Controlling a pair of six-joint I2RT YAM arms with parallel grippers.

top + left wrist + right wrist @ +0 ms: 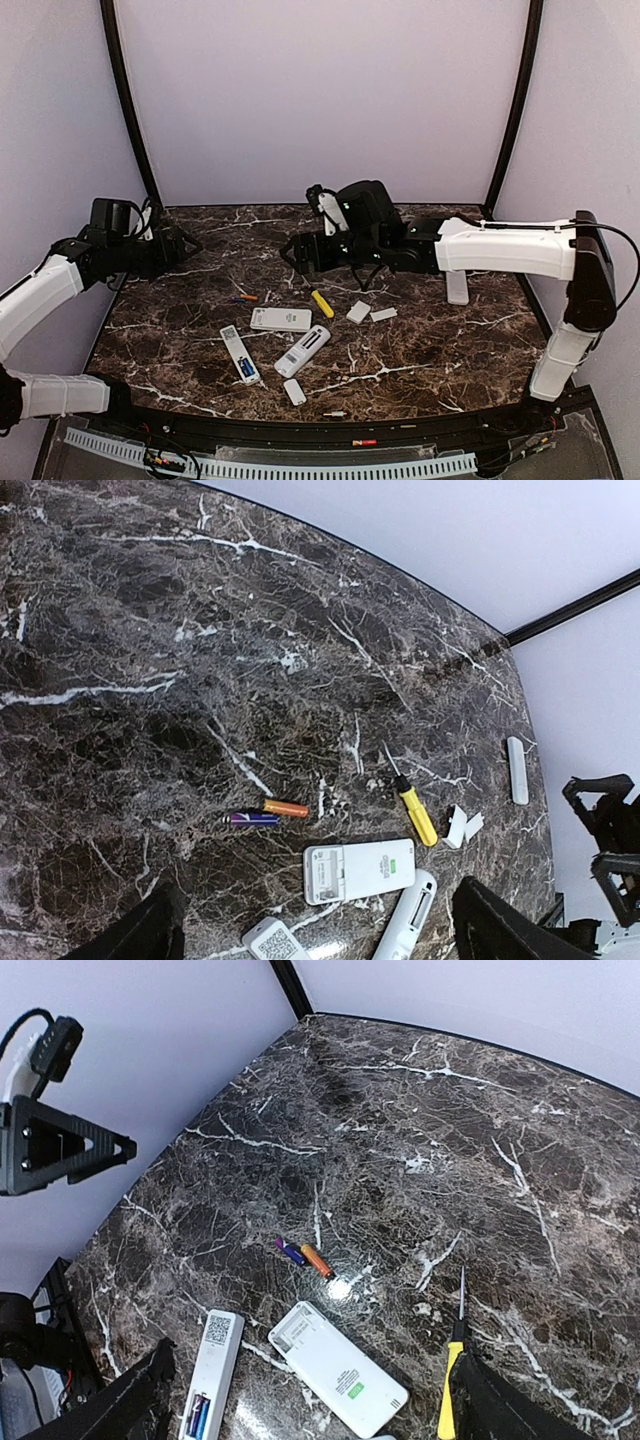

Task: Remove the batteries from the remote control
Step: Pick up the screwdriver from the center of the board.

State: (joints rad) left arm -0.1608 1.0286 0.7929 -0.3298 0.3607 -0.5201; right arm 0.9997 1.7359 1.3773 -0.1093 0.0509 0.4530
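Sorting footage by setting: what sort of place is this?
Probably a lab robot cell: plain pale walls enclose a marble-patterned table, two robot arms mounted at its near edge, with remotes, batteries and a screwdriver laid out.

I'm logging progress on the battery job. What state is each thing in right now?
Left hand: open, empty.
Right hand: open, empty.
Narrow remote: back open, blue batteries still inside.
Wide remote: back up, bay uncovered, looks empty.
Loose batteries: out, lying flat.
Screwdriver: lying flat, unheld.
White covers: off, lying loose.
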